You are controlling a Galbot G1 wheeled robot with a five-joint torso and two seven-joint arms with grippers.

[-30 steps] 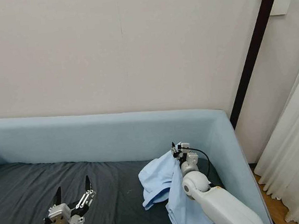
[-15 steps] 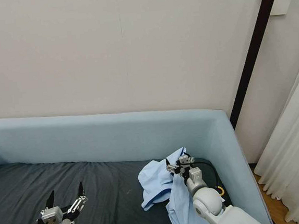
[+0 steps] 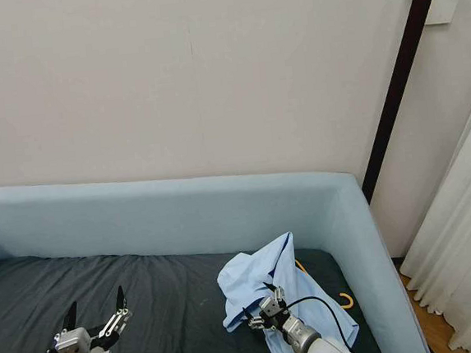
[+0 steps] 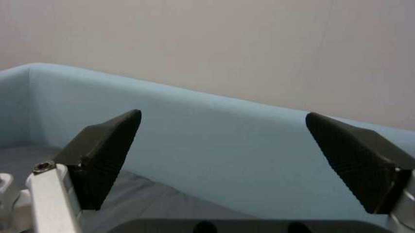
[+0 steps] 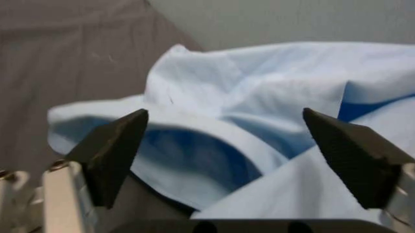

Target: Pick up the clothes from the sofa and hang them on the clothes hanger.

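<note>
Light-blue clothes point(image 3: 256, 275) lie crumpled on the sofa point(image 3: 165, 216), just ahead of the right hand point(image 3: 262, 305), whose fingers are spread wide and empty. The left hand point(image 3: 95, 299) hovers well apart, likewise spread. Nothing is lifted or hung yet.

No text, label, brand, number or sign legible anywhere: none on sofa point(image 3: 181, 214), shirt point(image 3: 246, 279) or wall point(image 3: 210, 79).
</note>
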